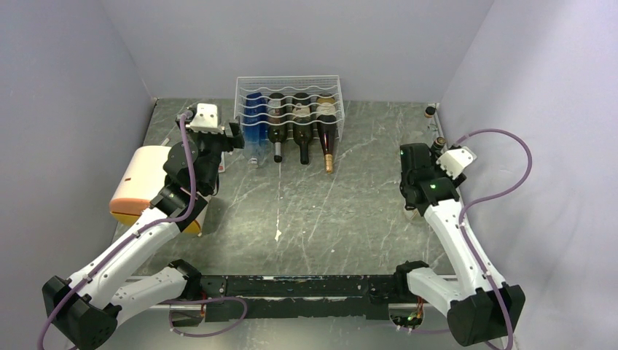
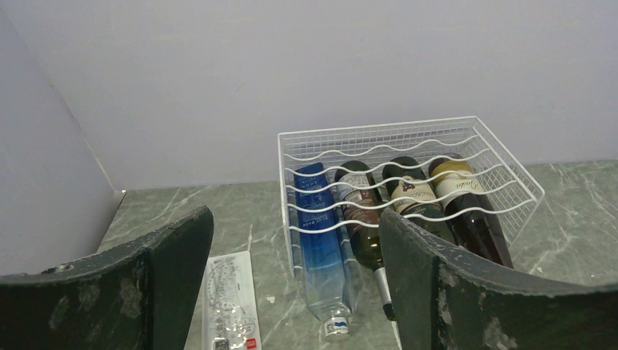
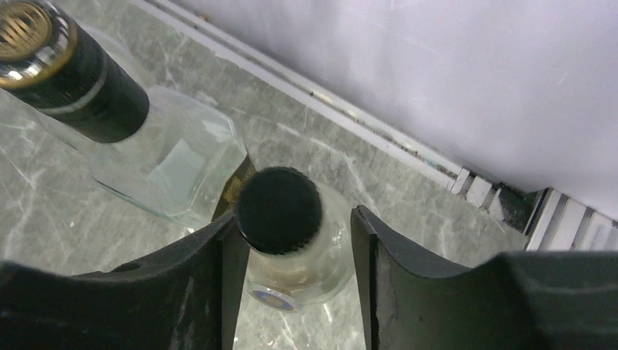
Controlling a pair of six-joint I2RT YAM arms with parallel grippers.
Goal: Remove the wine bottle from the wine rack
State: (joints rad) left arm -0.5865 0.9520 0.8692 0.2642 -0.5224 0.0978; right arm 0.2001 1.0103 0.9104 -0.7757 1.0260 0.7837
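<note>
cream drum [image 1: 138, 179]: left of wine rack [image 1: 288, 91] | black cap [image 3: 277, 210]: within right hand [image 3: 295, 219]

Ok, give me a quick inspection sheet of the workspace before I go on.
Surface: grey-green marbled tabletop, few white flecks.
Job's things: white wire wine rack at the far edge holds a blue glass bottle, two dark green bottles and a gold-foiled dark bottle, all lying.
Clutter: cream-and-orange drum, left; clear plastic strip beside the rack; three clear glass bottles with black caps, right.
Grippers: left fingers open, empty, facing the rack; right fingers open around one black cap.
Cables: purple cables loop over both arms.
Surroundings: pale lilac walls on three sides.
</note>
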